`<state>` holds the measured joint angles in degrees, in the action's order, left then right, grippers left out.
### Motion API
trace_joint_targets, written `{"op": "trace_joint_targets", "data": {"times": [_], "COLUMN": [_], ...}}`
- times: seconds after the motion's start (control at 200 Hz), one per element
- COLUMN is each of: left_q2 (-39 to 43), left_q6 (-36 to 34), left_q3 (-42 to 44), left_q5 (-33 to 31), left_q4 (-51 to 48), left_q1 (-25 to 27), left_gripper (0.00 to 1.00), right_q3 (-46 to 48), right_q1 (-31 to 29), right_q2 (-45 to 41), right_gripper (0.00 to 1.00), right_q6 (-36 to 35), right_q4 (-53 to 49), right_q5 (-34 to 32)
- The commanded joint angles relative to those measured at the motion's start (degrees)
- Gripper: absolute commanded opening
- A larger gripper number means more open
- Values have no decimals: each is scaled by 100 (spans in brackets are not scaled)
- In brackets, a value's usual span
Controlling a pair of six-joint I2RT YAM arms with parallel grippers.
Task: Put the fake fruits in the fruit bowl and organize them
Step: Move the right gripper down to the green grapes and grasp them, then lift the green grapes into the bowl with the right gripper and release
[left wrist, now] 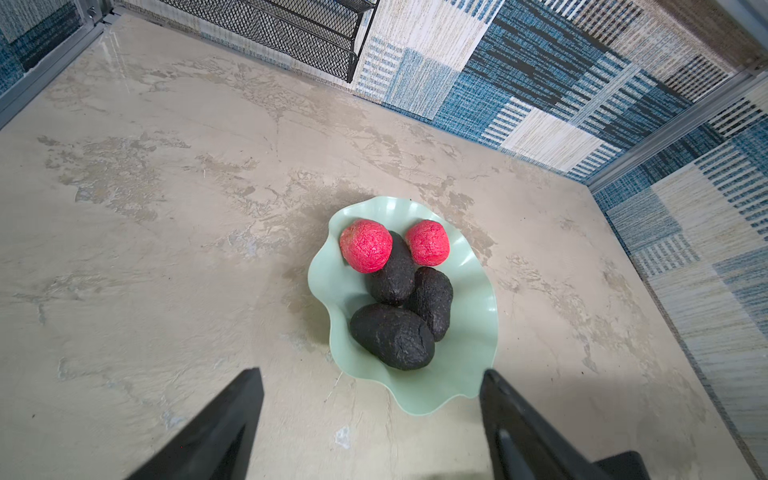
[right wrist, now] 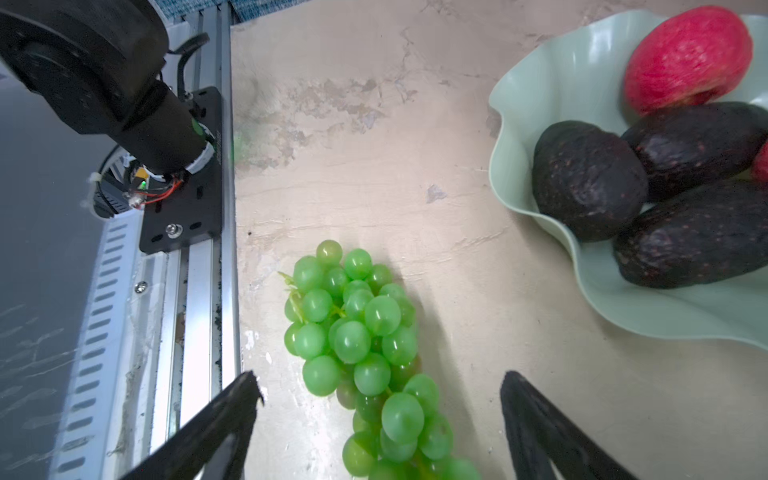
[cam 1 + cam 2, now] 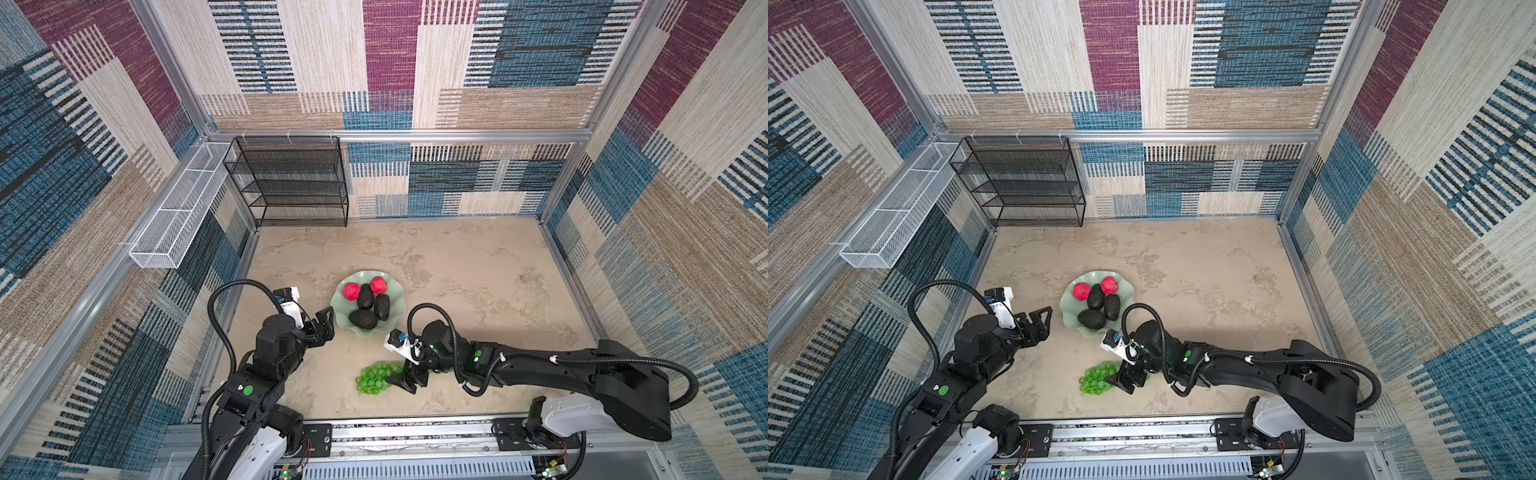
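Grapes [image 2: 357, 332] lie on the bench [image 2: 374, 166] between my spread right fingers [image 2: 226, 419] — straddled, not gripped, since they alone sit outside the fruit bowl [image 2: 561, 75]; avocados [image 1: 395, 336] and red fruits [image 1: 365, 245] already lie in it, so my left fingers [image 1: 224, 424] hang released and empty beside its rim.

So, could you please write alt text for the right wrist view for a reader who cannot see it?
A bunch of green grapes lies on the beige tabletop between the open fingers of the right gripper, not gripped. To one side, apart from the grapes, the pale green fruit bowl holds three dark avocados and red fruit.
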<state>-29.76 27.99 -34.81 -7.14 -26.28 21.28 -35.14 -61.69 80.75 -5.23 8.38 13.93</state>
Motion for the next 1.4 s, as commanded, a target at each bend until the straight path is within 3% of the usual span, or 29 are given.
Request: {"op": "trace_joint_targets", "data": {"times": [0.0, 0.271, 0.481, 0.867, 1.052, 1.202, 1.398], "left_q2": [-6, -13, 3, -21, -54, -122, -157], "left_q6": [-78, 19, -3, -81, -142, -204, -267], "left_q3": [-1, 53, 72, -9, -37, -81, -101], "left_q5": [69, 77, 27, -100, -151, -174, -199], "left_q4": [211, 160, 146, 81, 116, 115, 168], "left_q1": [-7, -7, -1, -3, -1, -7, -9], "left_gripper": [85, 85, 85, 85, 85, 85, 85], "right_q3": [50, -20, -130, 129, 485, 474, -270], "right_q1": [-165, -301, -300, -302, -300, -300, 171], "right_q2": [280, 924, 1301, 1205, 407, -632, -1241], "right_gripper": [92, 90, 82, 31, 30, 30, 31], "right_q6": [-83, -173, -171, 285, 726, 860, 933], "right_q4": [548, 770, 851, 1206, 1218, 580, -269], "right_q5": [-241, -555, -540, -401, -413, -742, -908]}}
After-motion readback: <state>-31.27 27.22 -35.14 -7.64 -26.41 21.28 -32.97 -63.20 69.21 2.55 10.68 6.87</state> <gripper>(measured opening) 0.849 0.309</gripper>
